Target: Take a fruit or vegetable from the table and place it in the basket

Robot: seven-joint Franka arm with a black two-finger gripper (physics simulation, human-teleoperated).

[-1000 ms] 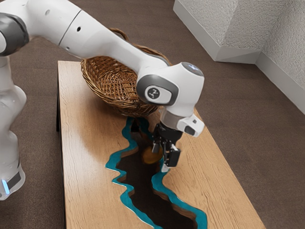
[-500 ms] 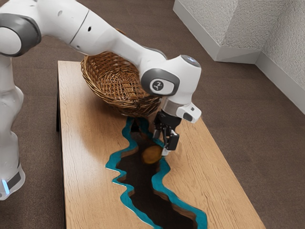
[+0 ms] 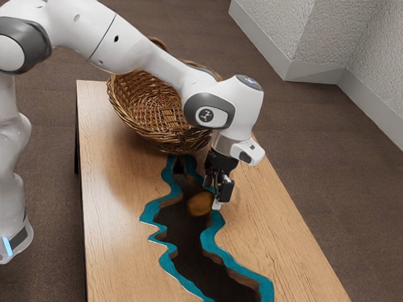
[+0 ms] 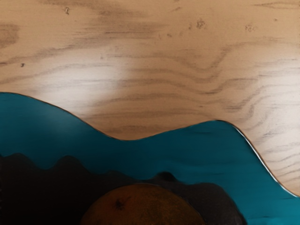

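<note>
Arm [image 3: 141,53] enters at upper left of the exterior view, w/ its base segment down the far left edge. Table [image 3: 110,214] runs from upper left down to the bottom edge.

Basket [image 3: 141,129], woven, sits upper left of centre on the table, partly behind the arm. No fruit seen in the visible part of it; can't tell re: the hidden part. So the drop-off isn't done.

Next, lower centre: dark band [image 3: 189,239] w/ teal edging, & on it the task's thing, the orange-brown fruit [image 3: 200,204], roundish, a bit right of the frame's centre line horiz. & below mid-height. Wrist view has its rounded top w/ a small dark spot, close under the hand. Prob. an orange or sim., can't be sure of the kind.

Just right of the fruit, approx. mid-frame: the hand [image 3: 213,194], pointing down, fingers spread, nothing pinched. Fruit's right side is right by the near fingertip; can't tell if they touch.

Progress, my read: approach mostly done, grasp not. Left to do: get fingers either side of fruit, close, lift, carry to upper left, clear the rim, release. Main risk: closing off-centre & nudging a round thing away, so align 1st.
</note>
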